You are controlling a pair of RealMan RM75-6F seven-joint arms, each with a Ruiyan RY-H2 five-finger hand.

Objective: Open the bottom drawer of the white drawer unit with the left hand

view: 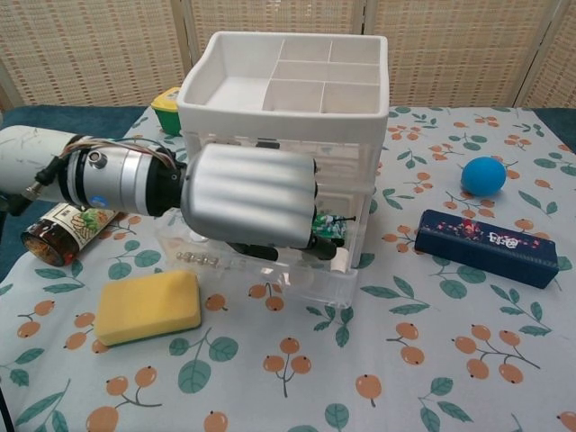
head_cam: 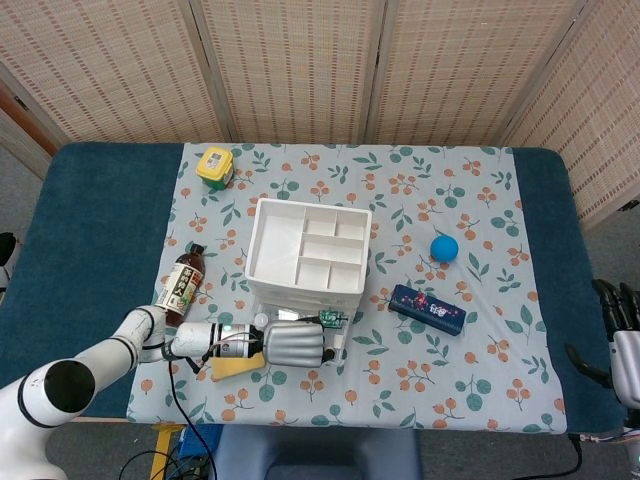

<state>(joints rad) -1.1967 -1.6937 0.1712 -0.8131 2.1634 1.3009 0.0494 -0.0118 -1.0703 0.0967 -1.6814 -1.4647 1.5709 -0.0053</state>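
Fingers of our left hand (view: pixel 254 205) curl down over the front of the white drawer unit (view: pixel 288 90), held over the bottom drawer (view: pixel 297 279), which stands pulled partway out toward us; the clear front wall shows below the knuckles, and we cannot see the fingertips themselves. From the head view the same left hand (head_cam: pixel 293 343) lies palm-down against the unit's near face, its forearm reaching in from the left. Inside the drawers we make out some small metal pieces and a little green circuit board (view: pixel 329 227), just beside the hand. A yellow sponge (view: pixel 148 305) lies on the floral tablecloth (view: pixel 432 360) just beneath the forearm, and a dark sauce bottle (view: pixel 63 229) lies on its side to the left of it. Behind the unit sits a yellow-lidded jar (head_cam: pixel 215 165). To the right, well apart from the unit, lie a navy pencil case (view: pixel 487 247) and a blue ball (view: pixel 483 175). Our right hand (head_cam: pixel 618 330) hangs off the table's right edge, fingers apart, holding nothing.
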